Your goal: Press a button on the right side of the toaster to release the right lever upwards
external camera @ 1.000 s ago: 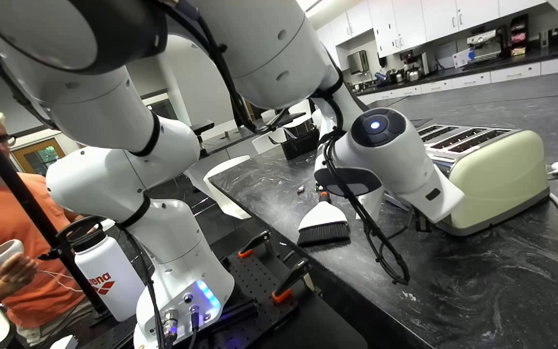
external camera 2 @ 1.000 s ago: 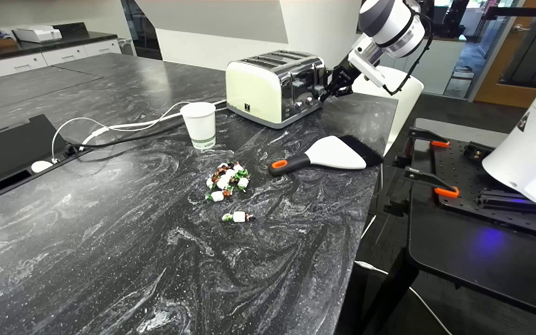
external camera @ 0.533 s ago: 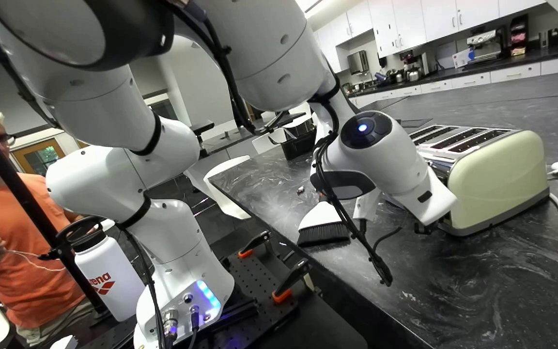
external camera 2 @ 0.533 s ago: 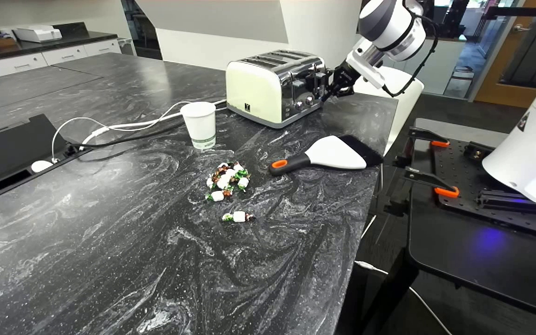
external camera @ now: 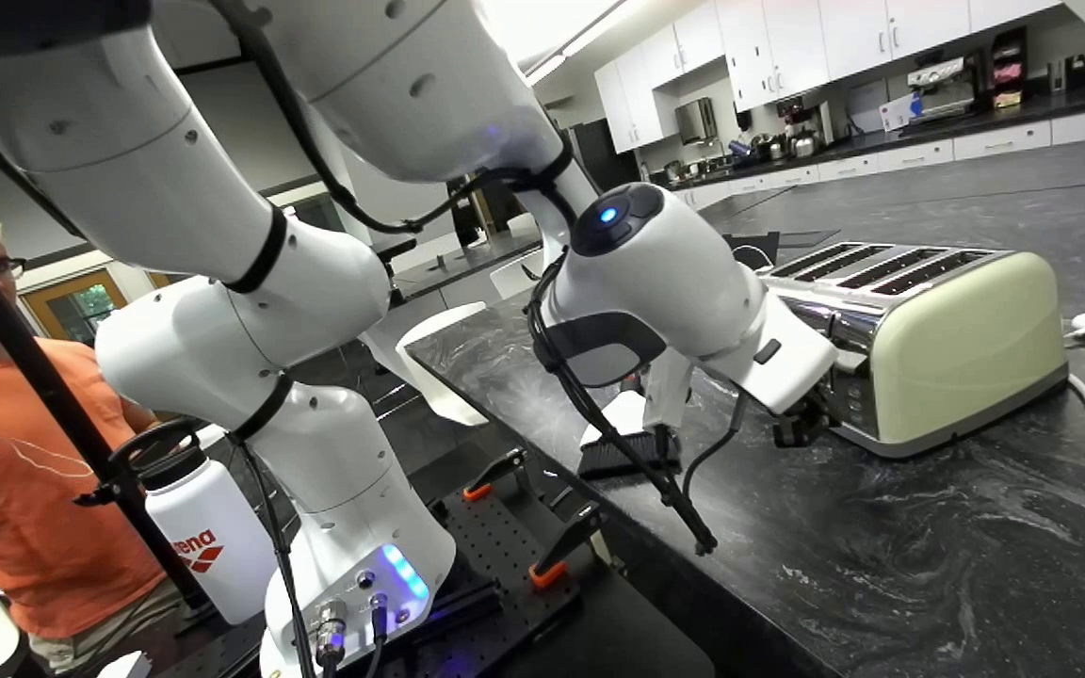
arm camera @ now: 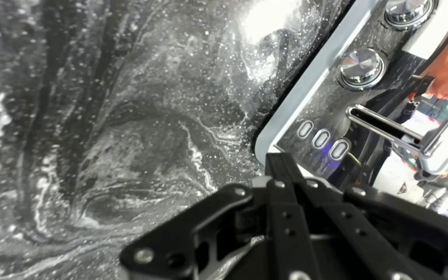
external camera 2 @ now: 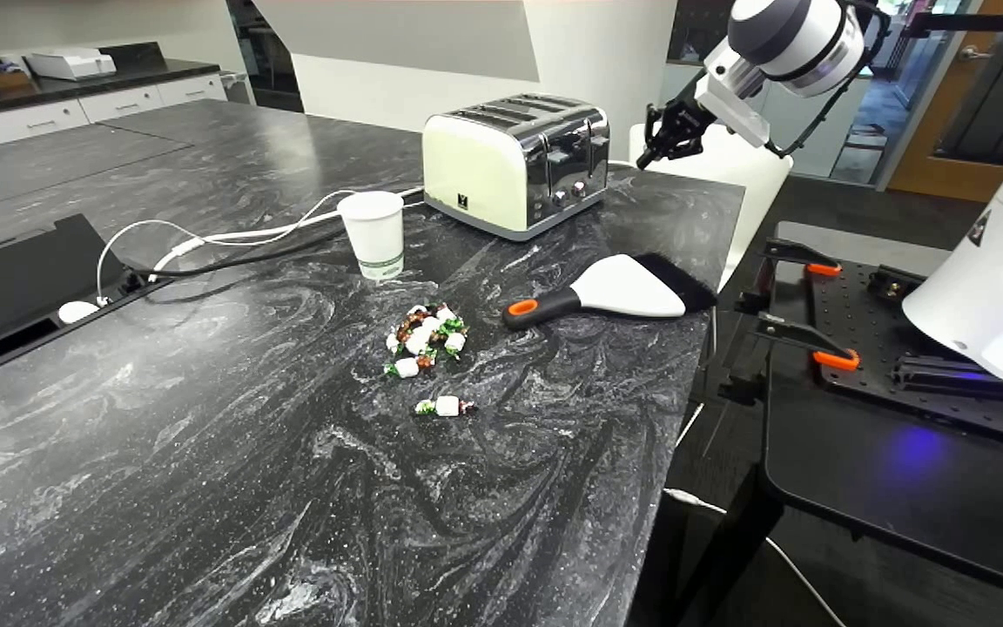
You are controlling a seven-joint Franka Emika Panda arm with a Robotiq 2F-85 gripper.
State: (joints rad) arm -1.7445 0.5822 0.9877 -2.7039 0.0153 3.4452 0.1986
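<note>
Touching each other, fingers (arm camera: 279, 173) near toaster (external camera 2: 477, 170)

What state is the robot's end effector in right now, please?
Black two-finger end effector: closed, jaws together, holding nothing.

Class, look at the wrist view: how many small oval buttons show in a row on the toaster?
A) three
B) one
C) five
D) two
A: the wrist view shows three separate oval buttons lined up on the shiny front of the toaster.
</note>
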